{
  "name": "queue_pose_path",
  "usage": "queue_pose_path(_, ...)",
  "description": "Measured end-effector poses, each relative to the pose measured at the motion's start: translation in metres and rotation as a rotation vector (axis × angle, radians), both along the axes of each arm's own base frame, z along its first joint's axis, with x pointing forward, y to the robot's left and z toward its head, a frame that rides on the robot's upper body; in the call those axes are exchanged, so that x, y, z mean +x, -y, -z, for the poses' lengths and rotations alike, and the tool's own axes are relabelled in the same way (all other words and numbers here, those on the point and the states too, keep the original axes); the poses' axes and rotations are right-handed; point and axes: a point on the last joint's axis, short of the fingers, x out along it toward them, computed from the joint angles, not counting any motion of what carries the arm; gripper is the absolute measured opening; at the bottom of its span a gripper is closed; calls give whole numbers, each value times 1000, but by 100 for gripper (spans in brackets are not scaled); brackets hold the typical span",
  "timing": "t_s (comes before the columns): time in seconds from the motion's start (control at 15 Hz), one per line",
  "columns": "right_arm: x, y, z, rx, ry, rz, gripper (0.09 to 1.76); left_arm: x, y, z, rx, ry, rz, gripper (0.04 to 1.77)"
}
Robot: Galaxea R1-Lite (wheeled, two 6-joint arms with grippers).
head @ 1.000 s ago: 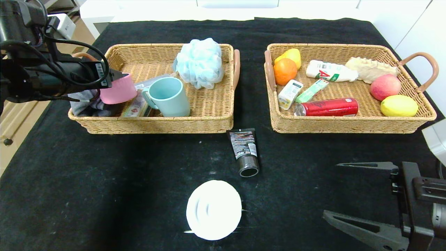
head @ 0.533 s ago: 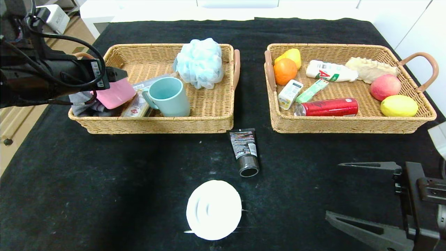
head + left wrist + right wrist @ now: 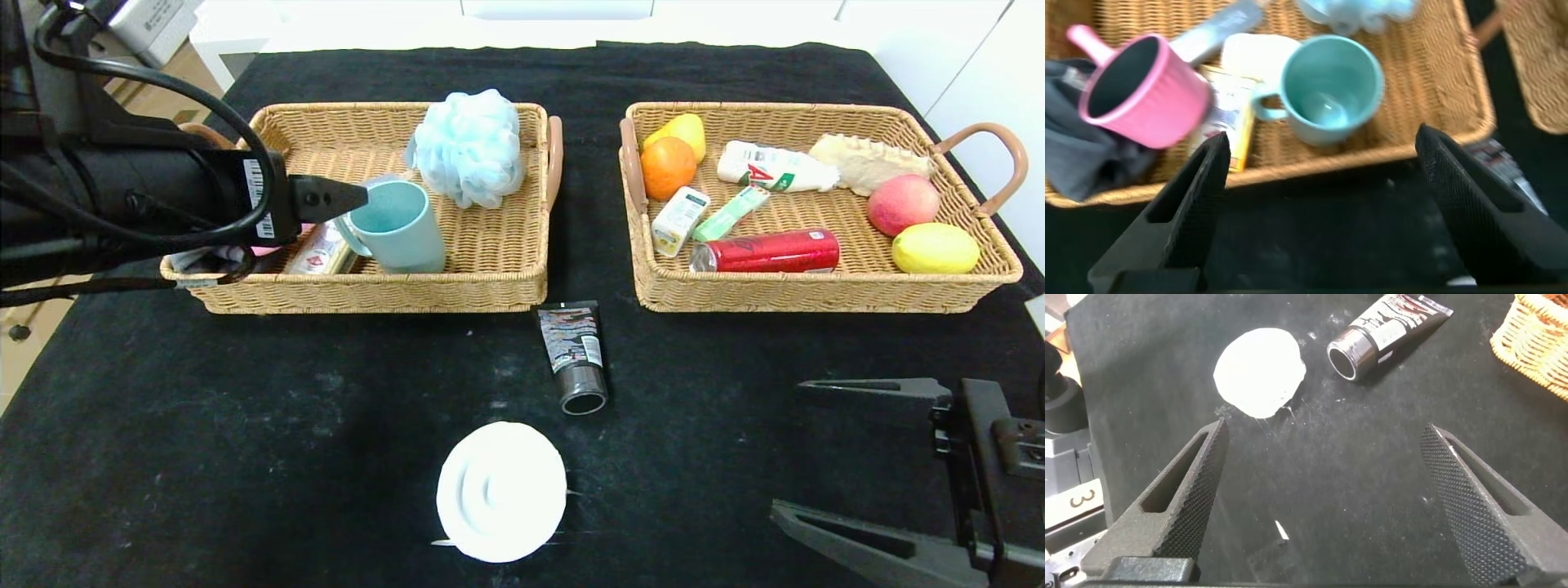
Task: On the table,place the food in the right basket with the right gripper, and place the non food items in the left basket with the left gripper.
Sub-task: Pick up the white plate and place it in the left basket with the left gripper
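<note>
My left gripper (image 3: 343,198) hangs open and empty over the front left of the left basket (image 3: 367,294). The pink pot (image 3: 1143,90) lies tilted in that basket on a grey cloth; the head view shows only a sliver of it behind my wrist. The white ridged disc (image 3: 500,491) and the black tube (image 3: 573,355) lie on the black table (image 3: 245,425). The red can (image 3: 767,250), drink carton (image 3: 678,220) and candy stick (image 3: 731,213) lie in the right basket (image 3: 816,296). My right gripper (image 3: 790,447) is open and empty at the front right.
A teal mug (image 3: 397,226), a blue bath puff (image 3: 469,147) and small packets share the left basket. An orange (image 3: 668,166), apple (image 3: 903,203), lemon (image 3: 936,247) and a white bottle (image 3: 775,167) lie in the right basket. The right wrist view shows the disc (image 3: 1259,371) and tube (image 3: 1384,335).
My left gripper has let go of the pink pot, which now rests in the left basket, and has moved right toward the mug. The right gripper has drifted slightly to the right.
</note>
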Motion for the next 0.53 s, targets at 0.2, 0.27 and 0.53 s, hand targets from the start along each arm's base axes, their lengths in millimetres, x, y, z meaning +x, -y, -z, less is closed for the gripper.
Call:
queue_pose_path(0.2,0,0,0,1,3,-1,171,-17,12,14,31,-68,69,167)
queue_pose_path(0.27,-1,0,0,-1,4,-2,171,-21,15,20,36,-90,82,168)
queue_pose_path(0.53,-3,0,0,-1,7,-9,171,-37,25,51,98,-228,149,169)
